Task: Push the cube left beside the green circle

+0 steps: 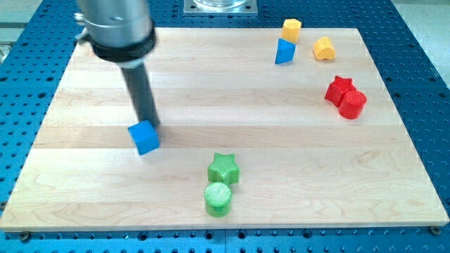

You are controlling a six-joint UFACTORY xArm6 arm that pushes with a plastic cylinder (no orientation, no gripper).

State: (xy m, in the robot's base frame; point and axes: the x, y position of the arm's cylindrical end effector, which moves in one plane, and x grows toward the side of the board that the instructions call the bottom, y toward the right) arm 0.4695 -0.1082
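A blue cube (pixel 145 137) lies on the wooden board at the view's left of centre. My tip (pixel 150 124) stands right behind the cube, touching its upper edge on the side toward the view's top. The green circle (pixel 218 199), a short cylinder, sits near the board's bottom edge, to the right of and below the cube. A green star (pixel 224 169) stands just above the circle, touching or nearly touching it.
A yellow block (pixel 291 29), a blue wedge-like block (pixel 284 52) and a yellow heart (pixel 324 48) lie at the top right. A red star (pixel 340 88) and a red cylinder (pixel 352 104) sit at the right. The wooden board (pixel 84 204) rests on a blue perforated table.
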